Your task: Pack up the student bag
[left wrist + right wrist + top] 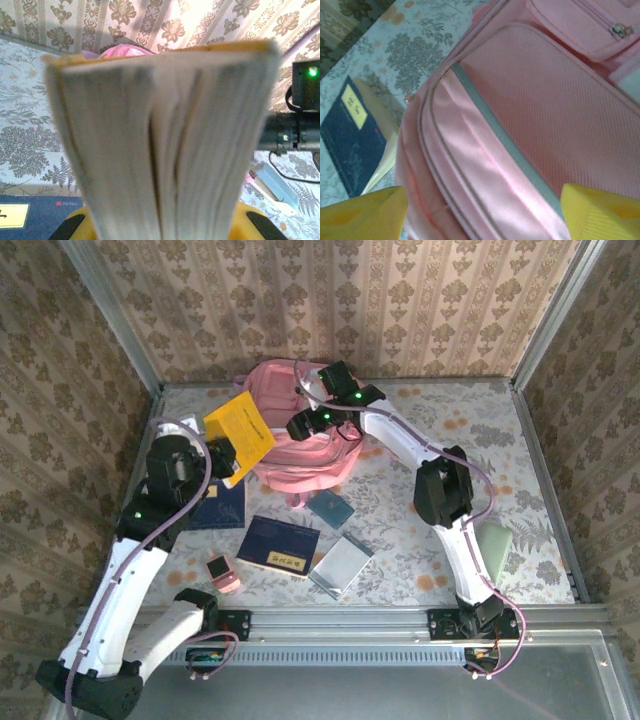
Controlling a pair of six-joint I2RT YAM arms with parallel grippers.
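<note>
A pink bag [300,450] lies at the far middle of a flower-patterned table [490,420], close to the back wall. The left gripper [226,458] is clamped on a yellow book [240,428], held tilted in the air just left of the bag. From above, its fingers are mostly hidden by the cover. In the left wrist view the book's blurred page edge covers most of the frame. Yellow fingertips [75,226] poke out at the bottom corners, and a sliver of pink shows above the book.

The right gripper [312,423] hangs over the bag, its jaws spread wide and holding nothing. In its wrist view both fingertips are cut off by the frame. Between and beyond them are pink mesh, a grey strip and a zip pull [618,30]. Whether the fingers touch the fabric cannot be told, nor whether the main opening is unzipped.

Nearer than the bag lie several things:
- a navy book [215,508], partly under the left arm
- a second navy book [280,546] with a yellow label
- a small teal book [331,508]
- a grey notebook [341,565]
- a small pink item [222,573], too small to identify

A pale green object [494,540] is partly hidden behind the right arm.
</note>
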